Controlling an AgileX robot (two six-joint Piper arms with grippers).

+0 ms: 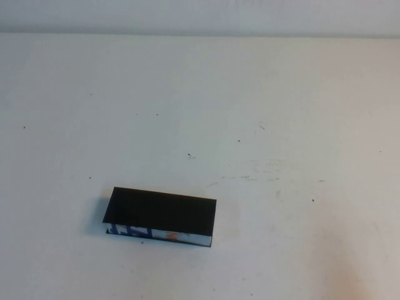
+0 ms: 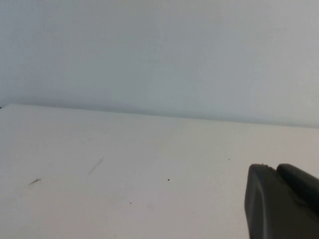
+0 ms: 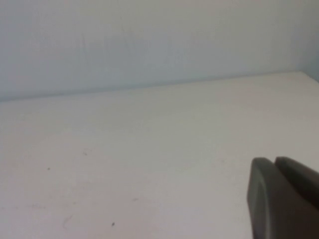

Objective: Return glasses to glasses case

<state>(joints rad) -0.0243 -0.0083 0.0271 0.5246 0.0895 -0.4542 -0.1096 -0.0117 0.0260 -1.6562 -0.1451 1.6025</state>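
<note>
The glasses case (image 1: 161, 217) lies on the white table (image 1: 262, 112) at the front left of centre, lid down, its blue, white and orange front edge facing me. The glasses are not in view. Neither arm shows in the high view. My left gripper (image 2: 274, 168) shows only in the left wrist view, its two dark fingers pressed together, empty, above bare table. My right gripper (image 3: 273, 161) shows only in the right wrist view, fingers likewise together and empty, above bare table.
The table's far edge meets a pale wall (image 1: 200, 15). Small dark specks and faint scuffs (image 1: 190, 155) mark the tabletop.
</note>
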